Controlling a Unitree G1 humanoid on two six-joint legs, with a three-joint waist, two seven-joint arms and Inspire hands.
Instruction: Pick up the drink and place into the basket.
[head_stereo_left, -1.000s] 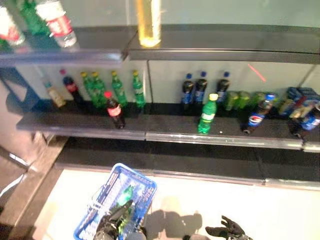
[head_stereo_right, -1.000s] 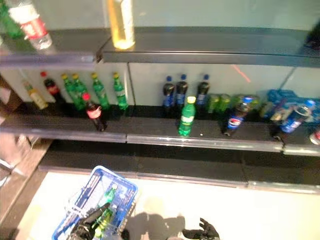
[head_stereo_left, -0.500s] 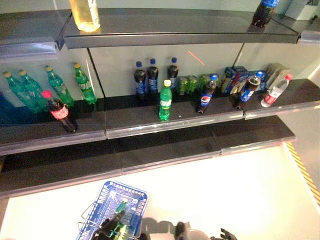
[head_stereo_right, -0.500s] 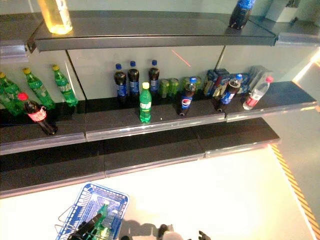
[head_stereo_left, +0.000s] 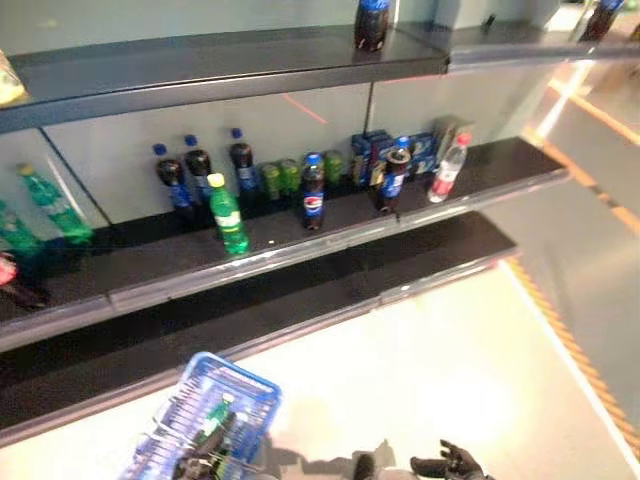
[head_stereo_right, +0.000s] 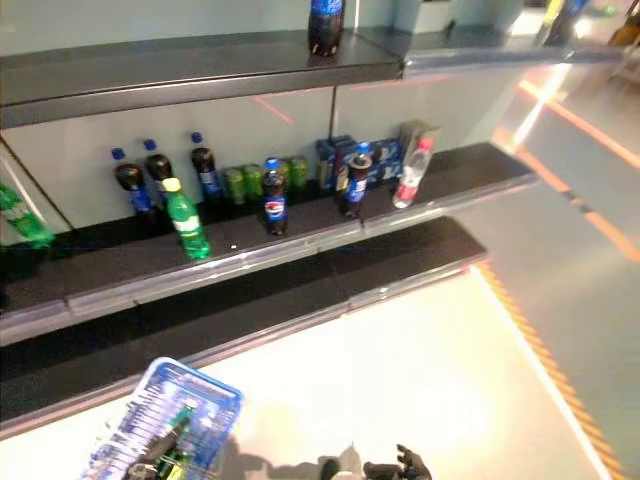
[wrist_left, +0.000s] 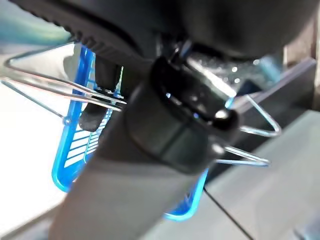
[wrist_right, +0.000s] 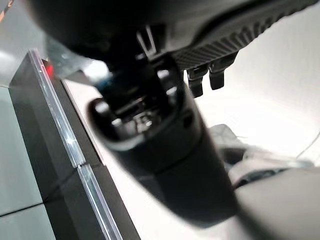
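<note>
The blue basket hangs low at the left, off the floor, with a green bottle lying in it. My left hand is shut on its thin wire handles, and the basket's blue wall shows past the hand in the left wrist view. My right hand is low at the right, open and empty, with its fingers relaxed over the pale floor. A green bottle with a yellow cap stands near the front of the middle shelf.
The middle shelf carries dark bottles with blue caps, green cans, a dark cola bottle, blue packs and a clear bottle with a red cap. A dark bottle stands on the top shelf. A striped floor line runs at the right.
The camera has swung to the right, so the shelves have shifted left in the picture. The blue basket stays hanging from my left hand and my right hand stays low and empty.
</note>
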